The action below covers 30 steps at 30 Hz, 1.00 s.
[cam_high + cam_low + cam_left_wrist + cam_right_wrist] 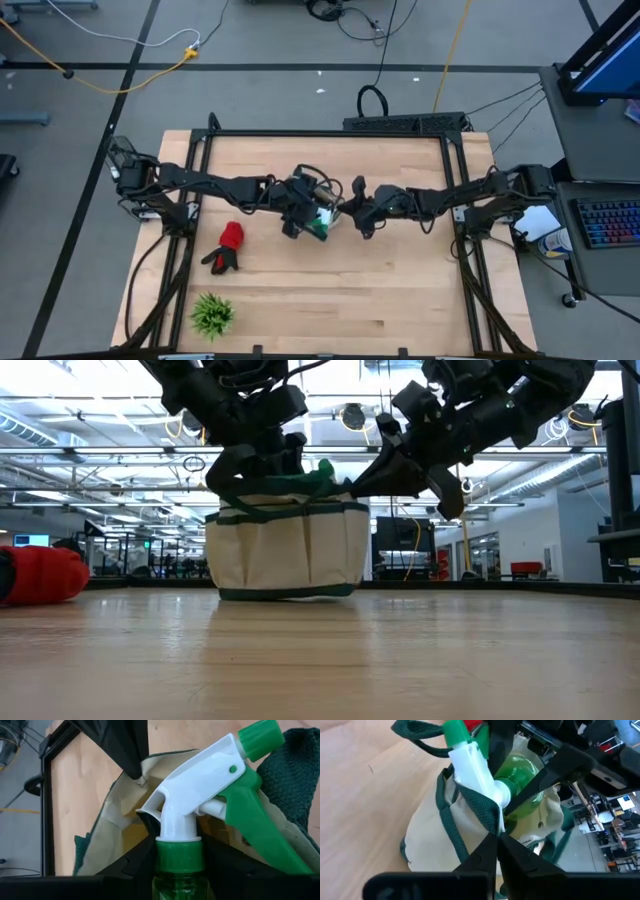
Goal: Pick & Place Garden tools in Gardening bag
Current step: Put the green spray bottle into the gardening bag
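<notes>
Left gripper (177,857) holds the spray bottle (210,785) over the bag (287,550), whose rim the right gripper (496,837) pinches; an early release could tip it out.

Cream gardening bag (287,550) under both dark arms.

Cream bag (287,550) with green trim, green-and-white spray bottle (200,810), red-and-black glove (227,246).

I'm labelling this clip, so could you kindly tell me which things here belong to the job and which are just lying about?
Job:
- spray bottle, held by the left tool over the bag
- gardening bag, its rim pinched by the right tool
- glove on the table

Lying about:
- tuft plant
- keyboard beside the table
</notes>
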Tool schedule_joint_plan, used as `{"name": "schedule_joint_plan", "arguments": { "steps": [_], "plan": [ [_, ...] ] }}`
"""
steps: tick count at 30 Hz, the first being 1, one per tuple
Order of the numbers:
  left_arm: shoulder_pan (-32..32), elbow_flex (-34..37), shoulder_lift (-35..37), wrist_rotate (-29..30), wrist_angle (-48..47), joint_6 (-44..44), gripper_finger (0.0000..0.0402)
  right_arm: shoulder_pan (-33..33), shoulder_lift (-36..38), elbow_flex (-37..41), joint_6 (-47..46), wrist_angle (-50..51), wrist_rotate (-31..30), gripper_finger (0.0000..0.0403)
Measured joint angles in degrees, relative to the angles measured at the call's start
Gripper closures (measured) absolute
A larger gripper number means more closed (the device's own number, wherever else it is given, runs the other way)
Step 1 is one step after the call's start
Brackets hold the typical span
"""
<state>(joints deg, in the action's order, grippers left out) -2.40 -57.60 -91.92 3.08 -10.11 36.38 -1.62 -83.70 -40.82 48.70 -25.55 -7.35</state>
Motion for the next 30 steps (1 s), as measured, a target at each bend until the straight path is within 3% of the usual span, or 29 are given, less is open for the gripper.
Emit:
{"name": "schedule_joint_plan", "arguments": {
  "steps": [13, 23, 30],
  "plan": [
    [-3.5, 0.0, 0.0, 0.6, 0.3, -2.5, 0.0254, 4.2, 0.4, 0.0, -4.1, 0.3, -0.7, 0.0398],
    [-3.4, 0.1, -0.2, 2.3, 8.1, 6.3, 0.0226, 4.4, 0.4, 0.0, -5.3, 0.1, 0.1, 0.0400],
    [-3.4, 0.0, -0.2, 5.5, 6.2, 4.9, 0.0210, 4.3, 0.4, 0.0, -7.4, 0.2, 0.0, 0.0399]
  ]
}}
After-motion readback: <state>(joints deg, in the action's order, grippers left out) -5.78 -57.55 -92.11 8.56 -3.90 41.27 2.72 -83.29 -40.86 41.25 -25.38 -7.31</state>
